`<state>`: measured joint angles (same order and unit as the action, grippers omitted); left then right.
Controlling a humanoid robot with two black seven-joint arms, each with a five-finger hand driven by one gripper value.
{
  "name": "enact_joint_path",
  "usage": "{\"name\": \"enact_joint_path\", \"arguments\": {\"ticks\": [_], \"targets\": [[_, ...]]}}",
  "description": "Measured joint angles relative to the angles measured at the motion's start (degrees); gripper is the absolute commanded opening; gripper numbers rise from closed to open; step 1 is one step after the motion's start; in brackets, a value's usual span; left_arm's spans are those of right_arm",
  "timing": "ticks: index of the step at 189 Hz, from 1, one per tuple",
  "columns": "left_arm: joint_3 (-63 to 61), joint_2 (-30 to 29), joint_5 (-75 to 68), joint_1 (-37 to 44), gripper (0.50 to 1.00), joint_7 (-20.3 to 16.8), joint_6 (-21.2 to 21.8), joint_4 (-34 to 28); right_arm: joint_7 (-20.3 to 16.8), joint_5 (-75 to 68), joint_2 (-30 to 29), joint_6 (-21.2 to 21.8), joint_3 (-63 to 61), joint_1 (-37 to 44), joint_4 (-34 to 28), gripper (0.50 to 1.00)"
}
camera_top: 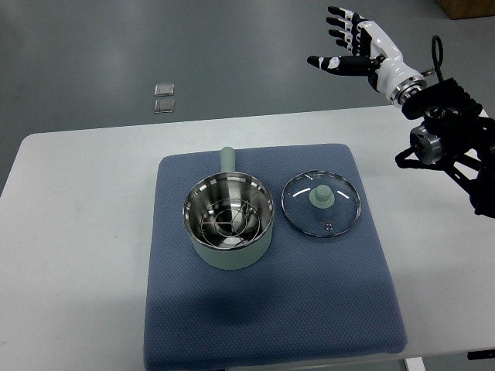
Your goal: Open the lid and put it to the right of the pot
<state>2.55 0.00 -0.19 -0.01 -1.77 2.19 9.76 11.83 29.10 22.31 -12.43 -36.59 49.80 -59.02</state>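
The right hand (352,42) hangs high at the upper right, beyond the far edge of the surface (77,232), its white and black fingers (340,23) spread and holding nothing, the thumb pointing left; its arm (448,131) comes in from the right edge, a black jointed wrist over the surface's right corner. Well apart from the hand, nearer the middle, the lid (322,202) lies flat on the blue mat (271,309), knob up, glass with a metal rim and a pale green knob. It sits just to the right of the pot (229,220), the two rims close but not clearly touching. The pot is pale green outside and steel inside, uncovered, with a wire rack in its bottom and its handle pointing away toward the far side. The mat covers the middle of the white surface. On the grey floor beyond, at upper left, lie two small clear squares (164,97), one just behind the other
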Motion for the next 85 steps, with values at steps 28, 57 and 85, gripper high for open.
{"name": "enact_joint_path", "arguments": {"ticks": [28, 57, 85], "targets": [[0.00, 0.00, 0.00, 0.02, 1.000, -0.01, 0.00, 0.00, 0.00, -6.84, -1.02, 0.84, -3.39, -5.46, 0.23, 0.930], [0.00, 0.00, 0.00, 0.02, 1.000, 0.00, 0.00, 0.00, -0.08, -13.22, -1.51, 3.60, -4.18, -9.22, 0.36, 0.930], [0.00, 0.00, -0.01, 0.02, 1.000, 0.00, 0.00, 0.00, 0.09, -15.46, -2.10, 4.32, -6.07, -11.30, 0.80, 0.930]]}}
